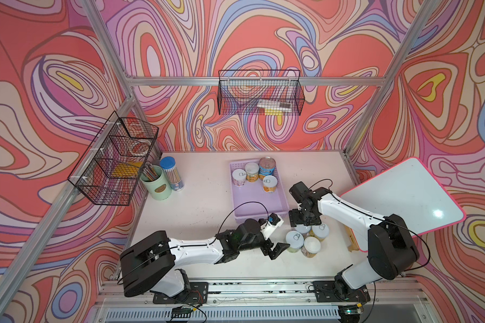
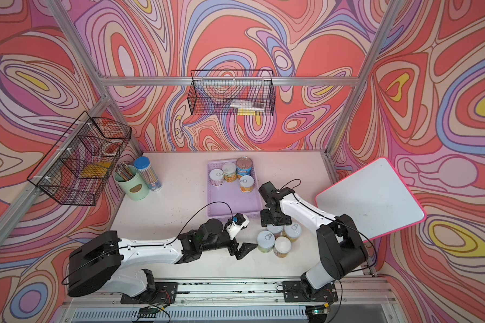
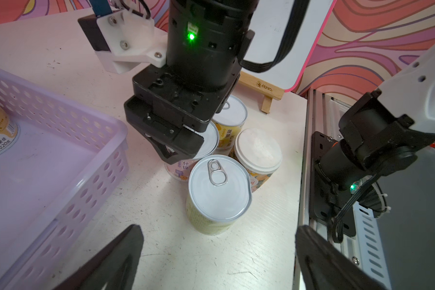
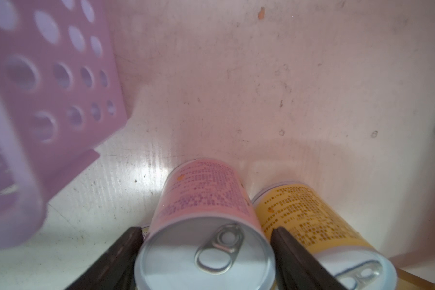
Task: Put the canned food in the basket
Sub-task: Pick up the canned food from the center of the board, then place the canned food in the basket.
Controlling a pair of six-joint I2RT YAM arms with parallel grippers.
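Note:
The lilac basket (image 1: 259,207) (image 2: 230,202) lies mid-table and holds several cans at its far end, among them the taller blue-and-yellow can (image 1: 267,167). Several short cans stand clustered near its front right corner. Above that cluster my right gripper (image 1: 303,225) (image 4: 205,251) points down, open. Its fingers (image 4: 126,251) stand close on either side of a pink can (image 4: 204,200) (image 3: 181,173), which rests on the table. A yellow can (image 4: 299,208) touches it. My left gripper (image 1: 275,249) (image 3: 217,241) is wide open and empty, just short of a green-yellow can (image 3: 219,190).
A mint-green pen cup (image 1: 156,184) and a blue-lidded pencil jar (image 1: 172,173) stand at the far left. Black wire baskets (image 1: 115,159) (image 1: 259,93) hang on the frame. A pink-rimmed whiteboard (image 1: 406,195) leans on a wooden easel (image 3: 266,93) at the right edge.

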